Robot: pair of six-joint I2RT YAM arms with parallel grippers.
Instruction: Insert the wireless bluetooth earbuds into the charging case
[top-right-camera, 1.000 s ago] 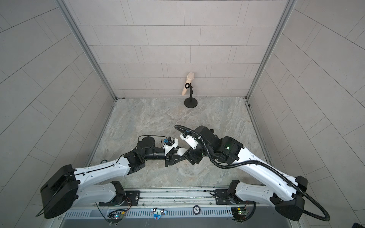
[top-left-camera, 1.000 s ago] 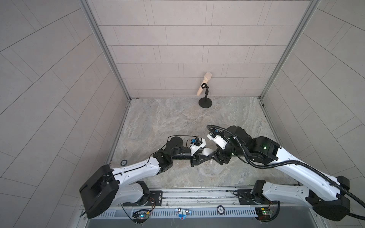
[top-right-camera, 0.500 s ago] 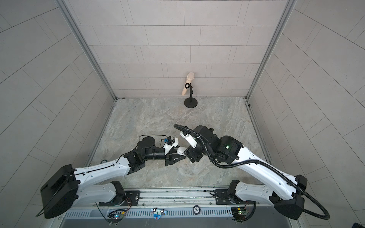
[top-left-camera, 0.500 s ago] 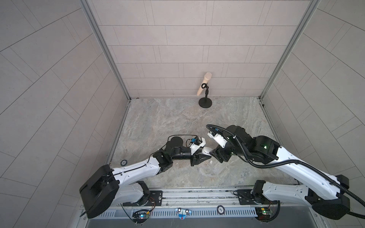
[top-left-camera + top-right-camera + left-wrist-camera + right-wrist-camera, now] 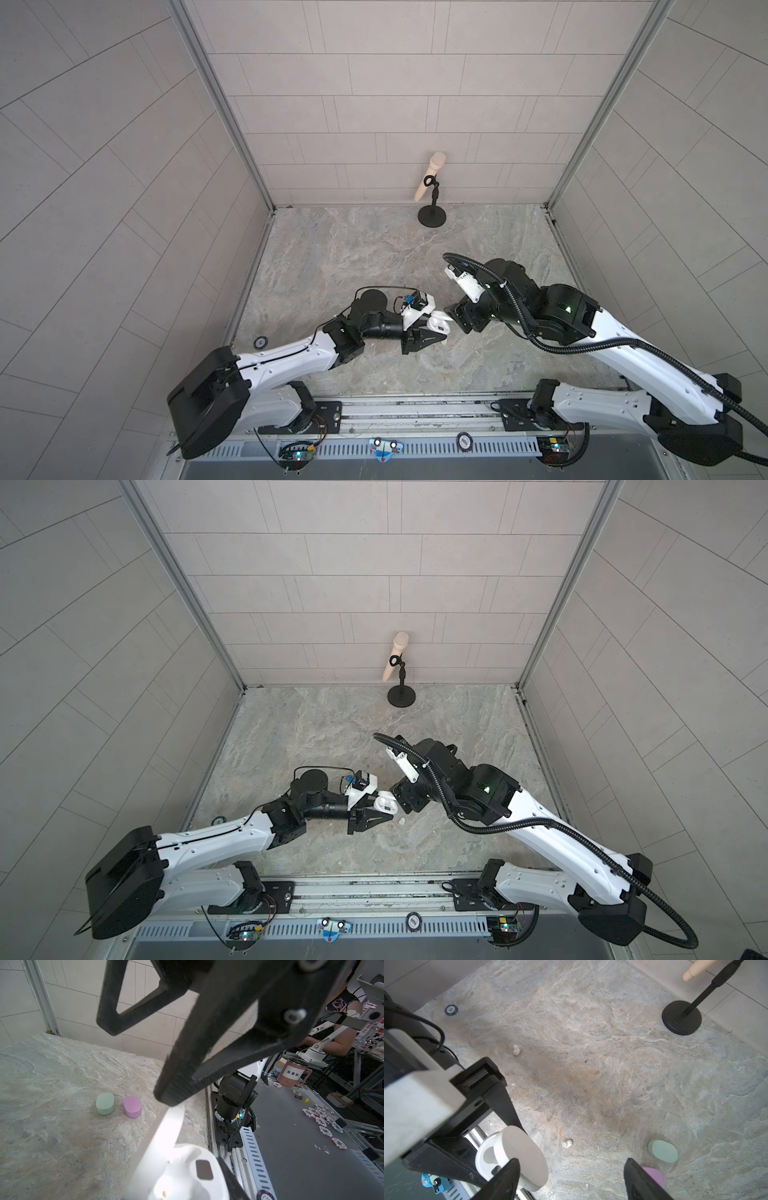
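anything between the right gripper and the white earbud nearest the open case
nothing visible: the white earbud lies on the table ahead of the right gripper, its fingers open; the white charging case and the mint case flank the path, not block it

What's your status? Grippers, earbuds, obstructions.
Left gripper shut on open white case. Right gripper open, empty, beside it. Near earbud and far earbud loose on table, none in case. Green case, lilac case shut, aside, not blocking.
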